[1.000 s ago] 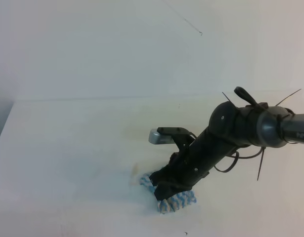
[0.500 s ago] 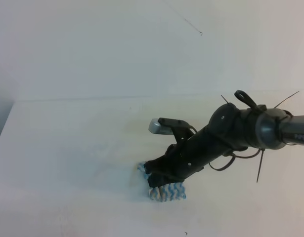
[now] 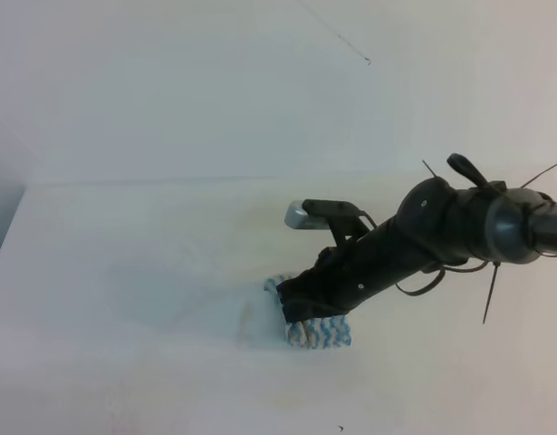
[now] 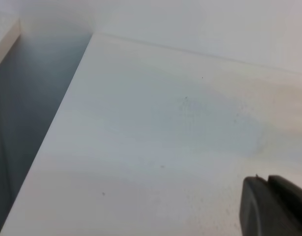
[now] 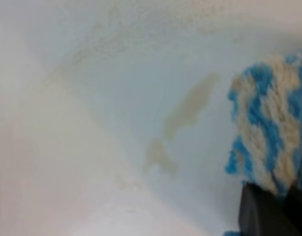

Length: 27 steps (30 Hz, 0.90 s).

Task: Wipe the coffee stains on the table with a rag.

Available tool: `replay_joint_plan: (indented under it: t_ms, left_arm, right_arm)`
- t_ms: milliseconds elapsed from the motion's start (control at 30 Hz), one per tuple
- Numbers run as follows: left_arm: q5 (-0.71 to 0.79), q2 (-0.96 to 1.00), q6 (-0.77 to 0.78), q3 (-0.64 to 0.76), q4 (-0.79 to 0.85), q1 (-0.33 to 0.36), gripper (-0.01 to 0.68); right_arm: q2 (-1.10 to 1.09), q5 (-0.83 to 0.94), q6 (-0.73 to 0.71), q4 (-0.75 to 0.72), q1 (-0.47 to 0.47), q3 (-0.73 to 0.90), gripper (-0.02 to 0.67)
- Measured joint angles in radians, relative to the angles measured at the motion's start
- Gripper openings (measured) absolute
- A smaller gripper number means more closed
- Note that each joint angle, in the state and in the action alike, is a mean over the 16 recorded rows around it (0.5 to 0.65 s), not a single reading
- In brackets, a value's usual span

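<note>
The right tool (image 3: pixel 301 304) is closed on the rag (image 3: pixel 316 332), pressing the blue-and-white cloth flat against the white worktop (image 3: pixel 124 272); the rag lies near the middle of the worktop, partly under the black arm. In the right wrist view, the coffee stains (image 5: pixel 187 110) appear as pale brown smears just left of the rag; they are spread thin. The left tool (image 4: pixel 273 206) shows only as a dark corner; its opening cannot be determined.
</note>
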Motion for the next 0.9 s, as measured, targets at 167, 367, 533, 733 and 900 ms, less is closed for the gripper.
replay_joint_plan:
  t_ms: [167, 367, 533, 733, 900]
  left_arm:
    - [0.000, 0.000, 0.000, 0.000, 0.000, 0.000, 0.001]
    - [0.000, 0.000, 0.000, 0.000, 0.000, 0.000, 0.001]
    - [0.000, 0.000, 0.000, 0.000, 0.000, 0.000, 0.001]
    - [0.000, 0.000, 0.000, 0.000, 0.000, 0.000, 0.001]
    - [0.000, 0.000, 0.000, 0.000, 0.000, 0.000, 0.001]
  right_arm:
    - [-0.057, 0.020, 0.011, -0.062, -0.027, 0.001, 0.026]
    - [-0.149, 0.043, 0.089, -0.196, -0.084, 0.032, 0.026]
    - [-0.238, 0.030, 0.153, -0.300, -0.149, 0.115, 0.026]
    - [-0.343, -0.029, 0.171, -0.356, -0.213, 0.256, 0.026]
    - [-0.407, -0.063, 0.119, -0.351, -0.241, 0.347, 0.026]
